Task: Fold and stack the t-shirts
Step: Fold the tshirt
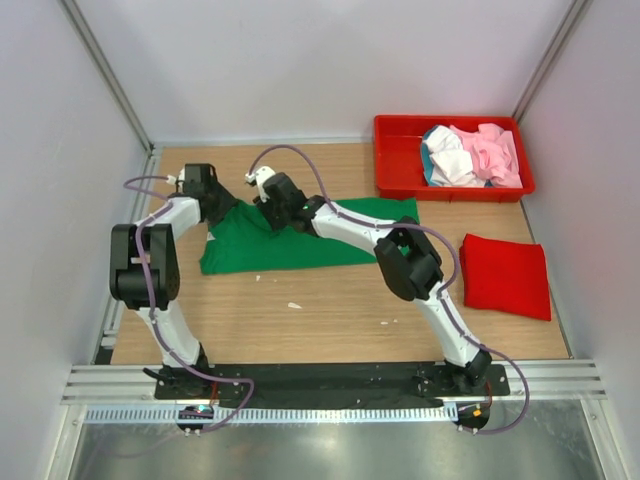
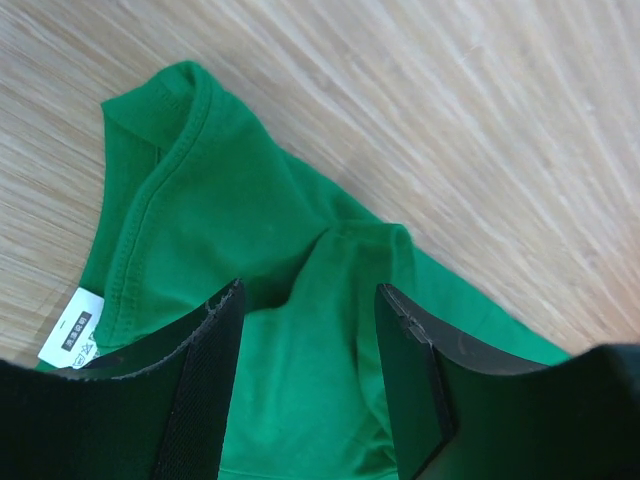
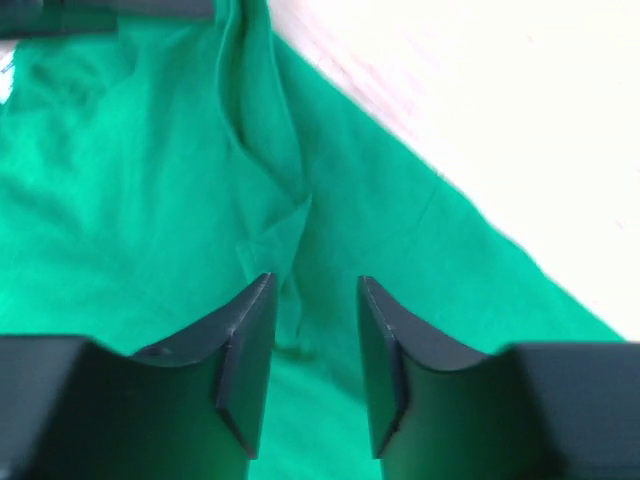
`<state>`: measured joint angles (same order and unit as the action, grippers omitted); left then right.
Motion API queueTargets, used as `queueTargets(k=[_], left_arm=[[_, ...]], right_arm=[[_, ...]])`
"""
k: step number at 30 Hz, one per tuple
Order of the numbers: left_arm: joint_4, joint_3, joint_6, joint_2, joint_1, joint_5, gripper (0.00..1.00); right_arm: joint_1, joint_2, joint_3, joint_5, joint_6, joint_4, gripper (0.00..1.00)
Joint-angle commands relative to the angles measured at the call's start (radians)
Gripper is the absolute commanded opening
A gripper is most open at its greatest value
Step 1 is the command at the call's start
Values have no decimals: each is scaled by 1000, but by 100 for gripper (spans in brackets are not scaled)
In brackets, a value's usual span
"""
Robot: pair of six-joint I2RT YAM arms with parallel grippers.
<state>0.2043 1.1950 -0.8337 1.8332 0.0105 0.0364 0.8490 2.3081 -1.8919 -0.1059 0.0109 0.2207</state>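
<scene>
The green t-shirt (image 1: 300,245) lies spread across the far left half of the worktop (image 1: 330,320). At its left end, beside the collar (image 2: 150,200), the left gripper (image 2: 310,300) hangs low over the cloth, jaws partly apart with a raised fold between them. The right gripper (image 3: 315,285) sits at the shirt's far edge, jaws likewise apart astride a crease. A folded red t-shirt (image 1: 505,275) lies near the right edge; pink, white and teal shirts (image 1: 470,155) fill the red tray (image 1: 400,185) in the far right corner.
</scene>
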Motion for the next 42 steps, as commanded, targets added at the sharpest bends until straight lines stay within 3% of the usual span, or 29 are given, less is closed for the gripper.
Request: queueTargets(k=[1, 11, 17, 19, 20, 23, 28, 35, 36, 39, 40, 42], left_arm=[[-46, 49, -4, 14, -7, -12, 56], [-51, 100, -16, 52, -6, -9, 57], [-63, 98, -25, 57, -6, -21, 61], [-68, 97, -25, 55, -6, -30, 63], [-69, 97, -25, 55, -6, -30, 64], [-69, 95, -21, 49, -6, -30, 67], [-74, 100, -12, 55, -6, -78, 69], [-74, 95, 13, 57, -6, -82, 69], [-74, 95, 18, 61, -6, -82, 69], [-75, 98, 30, 66, -6, -89, 69], [-74, 100, 31, 67, -7, -92, 69], [-77, 106, 34, 75, -6, -110, 69]], right_arm=[[1, 63, -94, -14, 43, 3, 32], [-82, 27, -41, 54, -61, -76, 1], [-120, -32, 10, 94, -104, -104, 1], [-122, -47, 10, 133, -104, -93, 9], [-122, -55, 13, 146, -101, -89, 30], [-122, -84, 43, 247, -83, -93, 53], [-102, -92, 86, 340, -95, -132, 59], [-68, 19, 7, 281, -80, -77, 58], [-68, 25, -10, 267, -80, -70, 58], [-68, 37, -18, 197, -81, -78, 39], [-70, 34, -18, 186, -74, -84, 26], [-71, 28, -19, 160, -69, -96, 18]])
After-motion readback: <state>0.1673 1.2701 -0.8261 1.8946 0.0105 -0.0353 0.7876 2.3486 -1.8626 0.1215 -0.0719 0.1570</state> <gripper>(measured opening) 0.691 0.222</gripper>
